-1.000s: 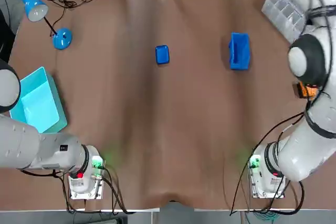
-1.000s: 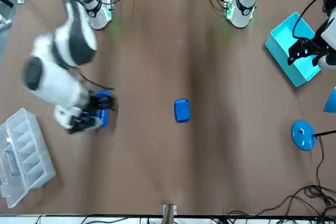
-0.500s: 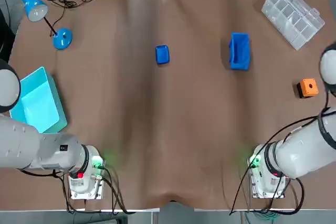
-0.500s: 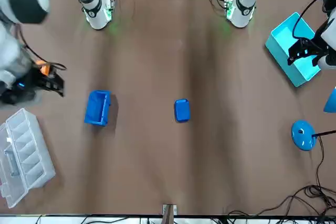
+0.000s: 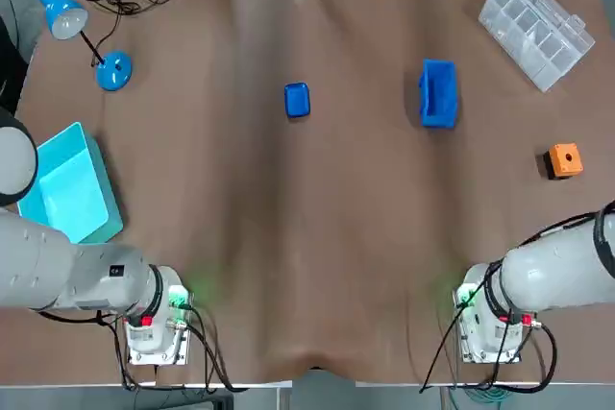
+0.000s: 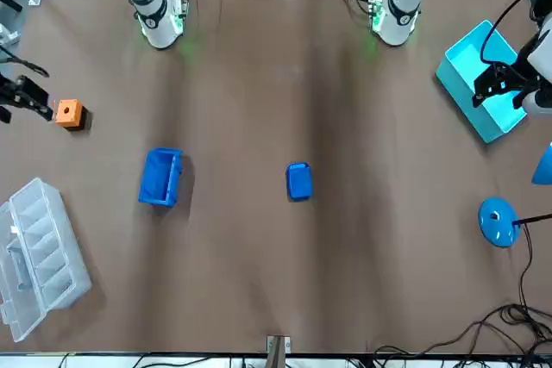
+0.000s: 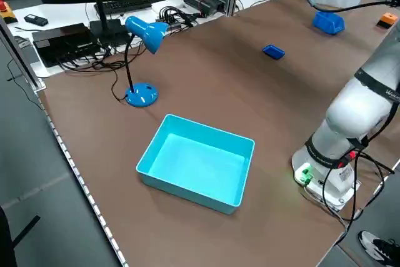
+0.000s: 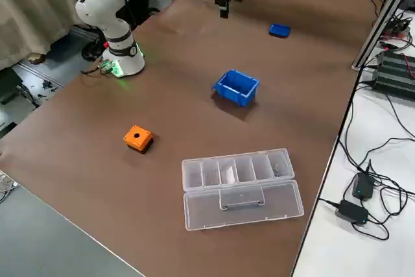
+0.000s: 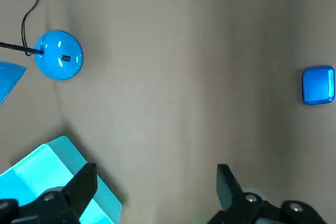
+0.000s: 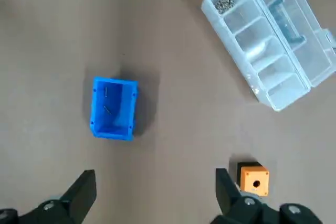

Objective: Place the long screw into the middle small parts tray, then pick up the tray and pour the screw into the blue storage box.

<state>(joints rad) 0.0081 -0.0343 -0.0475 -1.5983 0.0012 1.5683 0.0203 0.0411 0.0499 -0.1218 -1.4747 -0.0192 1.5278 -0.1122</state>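
Screws (image 10: 107,110): you can see two lying in blue box (image 10: 132,109). Right pincer (image 10: 155,174) spread, empty, near orange block (image 10: 253,178); left pincer (image 9: 156,170) spread, empty, above teal bin (image 9: 31,174).

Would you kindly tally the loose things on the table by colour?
Blue: 3 (lamp, small tray, storage box)
Turquoise: 1 (bin)
Orange: 1 (block)
Clear: 1 (organiser case)
Total: 6

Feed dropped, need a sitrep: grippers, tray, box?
Left gripper open, empty, by teal bin. Right gripper open, empty, near orange block. Small blue tray mid-table; two screws in blue storage box.
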